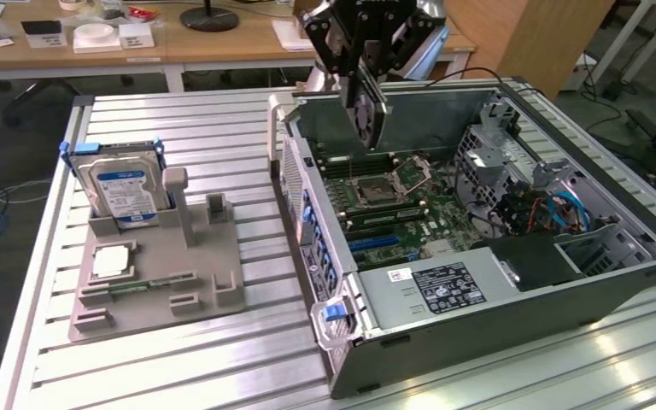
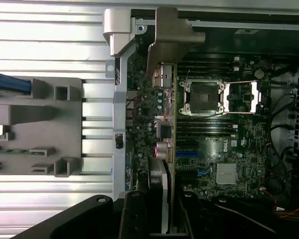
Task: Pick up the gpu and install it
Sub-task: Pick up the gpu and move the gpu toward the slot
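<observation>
My gripper (image 1: 360, 75) is shut on the gpu (image 1: 369, 115), a thin dark card that hangs edge-down over the open computer case (image 1: 511, 295). The card's lower end is above the motherboard (image 1: 402, 201), near the case's rear wall. In the wrist view the gpu (image 2: 165, 124) runs edge-on away from the gripper (image 2: 162, 216), and its silver bracket (image 2: 173, 40) lies at the far end by the case's back panel. The card sits in line over the board beside the CPU socket (image 2: 204, 97), with the blue expansion slots (image 2: 189, 147) just beside its edge. I cannot tell whether it touches a slot.
A grey holder (image 1: 157, 265) stands at the exterior view's left, carrying a hard drive with a blue-white label (image 1: 123, 192), a small chip (image 1: 112, 260) and a green memory stick (image 1: 134, 288). Cables and drive cages (image 1: 533, 209) crowd the case's right side. The table is ribbed aluminium (image 1: 191, 137).
</observation>
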Controlling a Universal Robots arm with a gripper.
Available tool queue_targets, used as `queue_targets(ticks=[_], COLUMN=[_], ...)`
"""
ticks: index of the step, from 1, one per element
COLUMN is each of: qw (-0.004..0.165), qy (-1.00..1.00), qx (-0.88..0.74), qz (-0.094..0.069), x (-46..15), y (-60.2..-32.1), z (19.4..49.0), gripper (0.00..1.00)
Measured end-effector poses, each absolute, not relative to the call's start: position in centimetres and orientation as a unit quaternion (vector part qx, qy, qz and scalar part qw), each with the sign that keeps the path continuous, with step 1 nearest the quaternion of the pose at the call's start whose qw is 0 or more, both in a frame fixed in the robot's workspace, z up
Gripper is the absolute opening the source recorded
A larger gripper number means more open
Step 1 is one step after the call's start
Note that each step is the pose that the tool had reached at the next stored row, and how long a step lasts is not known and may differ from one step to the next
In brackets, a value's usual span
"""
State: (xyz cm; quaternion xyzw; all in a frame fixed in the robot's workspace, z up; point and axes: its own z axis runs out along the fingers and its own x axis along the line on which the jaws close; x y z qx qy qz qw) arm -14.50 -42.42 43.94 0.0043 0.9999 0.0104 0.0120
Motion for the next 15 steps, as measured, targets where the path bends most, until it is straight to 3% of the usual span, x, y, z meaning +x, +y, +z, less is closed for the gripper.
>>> queue_targets(ticks=[15], qw=[0.012], qy=[1.0], qx=[0.004], qz=[0.01], x=[-12.1], y=[-42.4], z=[43.9], gripper=[0.28])
